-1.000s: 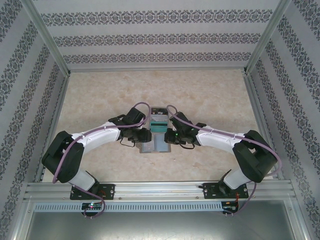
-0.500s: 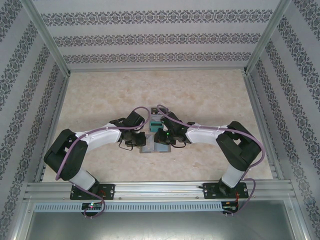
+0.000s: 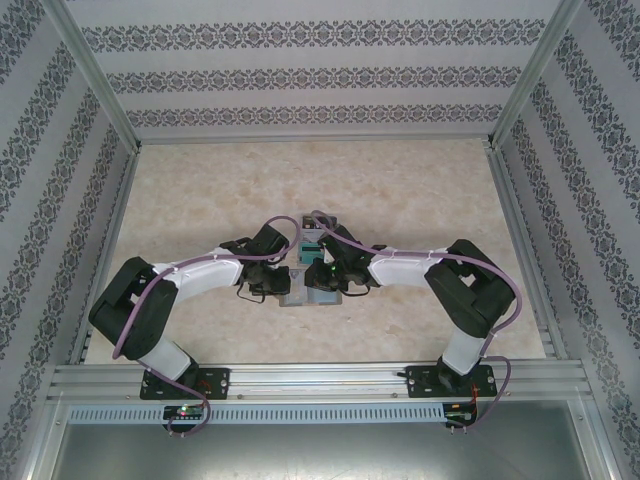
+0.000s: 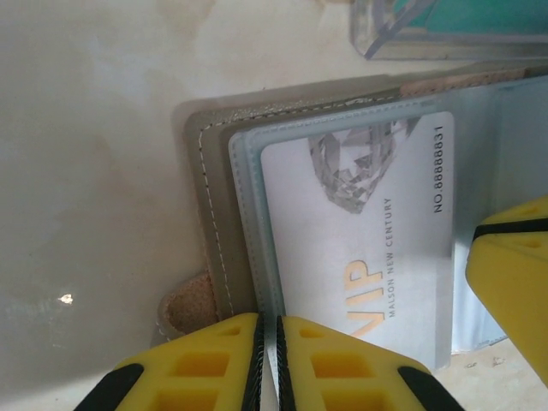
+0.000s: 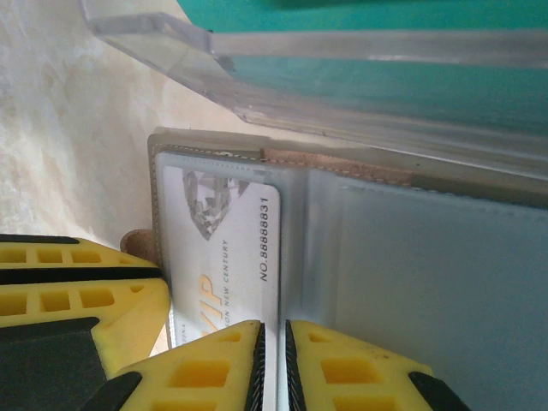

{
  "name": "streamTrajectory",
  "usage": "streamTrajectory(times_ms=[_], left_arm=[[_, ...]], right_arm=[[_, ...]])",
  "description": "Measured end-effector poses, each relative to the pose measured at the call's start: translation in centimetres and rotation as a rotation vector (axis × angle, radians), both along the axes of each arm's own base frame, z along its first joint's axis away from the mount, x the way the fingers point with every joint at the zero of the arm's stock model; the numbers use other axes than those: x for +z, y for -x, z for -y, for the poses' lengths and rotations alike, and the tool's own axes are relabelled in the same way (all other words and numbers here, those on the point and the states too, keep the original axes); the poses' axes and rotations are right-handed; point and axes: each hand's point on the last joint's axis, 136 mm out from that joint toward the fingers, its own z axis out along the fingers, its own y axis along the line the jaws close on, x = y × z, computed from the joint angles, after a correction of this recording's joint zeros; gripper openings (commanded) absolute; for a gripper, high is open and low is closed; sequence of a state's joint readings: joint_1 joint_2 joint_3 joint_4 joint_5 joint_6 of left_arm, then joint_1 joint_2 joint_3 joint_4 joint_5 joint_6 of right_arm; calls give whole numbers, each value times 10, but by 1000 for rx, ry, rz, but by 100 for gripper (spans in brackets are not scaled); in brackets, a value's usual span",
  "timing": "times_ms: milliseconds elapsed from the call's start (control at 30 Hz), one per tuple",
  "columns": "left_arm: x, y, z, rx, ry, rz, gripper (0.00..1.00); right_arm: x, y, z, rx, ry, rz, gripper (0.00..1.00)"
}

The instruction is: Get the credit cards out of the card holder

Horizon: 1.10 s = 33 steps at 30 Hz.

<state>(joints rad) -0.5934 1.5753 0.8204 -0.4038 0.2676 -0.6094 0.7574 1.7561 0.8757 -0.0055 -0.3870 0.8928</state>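
– Since both arms lean in over the middle of the pale surface (image 3: 400,190), where does the card holder (image 4: 214,197) sit?
– It lies flat and open between them, roughly midway across and nearer the arms' bases than the far wall. It looks light and floppy, with a soft grey-brown cover, a stitched edge and thin bluish pocket panels (image 5: 411,282). Tugged at one end it would likely slide or lift rather than give up a card, so one arm probably has to pin it.
– And the credit cards?
– A pale grey VIP card (image 4: 360,257) lies in the holder's left pocket, seen through the film. A teal card (image 5: 385,77) lies just past the holder's far edge behind clear plastic (image 5: 171,43). Whether that plastic belongs to the holder cannot be told. Both cards should be stiff, thin and slippery, so they would be hard to lift off flat but easy to slide lengthwise.
– What are the fingers doing?
– The left fingers (image 4: 279,351) are pressed almost together on the near edge of that pocket, by the VIP card's left side, with a thin pale sliver between them. The right fingers (image 5: 289,364) are slightly open over the same near edge at the card's other side. Neither hand has closed on the holder's film or the card inside yet.
– Best hold?
– Probably the card's short near edge, drawn straight out if the pocket opens there, while the other fingers hold the cover down.
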Motion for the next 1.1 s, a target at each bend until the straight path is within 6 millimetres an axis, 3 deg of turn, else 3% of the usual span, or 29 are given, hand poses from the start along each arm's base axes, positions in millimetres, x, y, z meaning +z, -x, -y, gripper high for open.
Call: streamTrajectory(times_ms=[433,567,1100], left_arm=[[-1,2,1,3,11,-10,12],[-2,2,2,3,12,-13,12],[-3,2,1,9,17,-21,6]], right_arm=[[-7,2,-5,15,-5,-28,16],[-7,2,-5,17,-8,-28,12],[-6,2,-7,23,-15,-32,14]])
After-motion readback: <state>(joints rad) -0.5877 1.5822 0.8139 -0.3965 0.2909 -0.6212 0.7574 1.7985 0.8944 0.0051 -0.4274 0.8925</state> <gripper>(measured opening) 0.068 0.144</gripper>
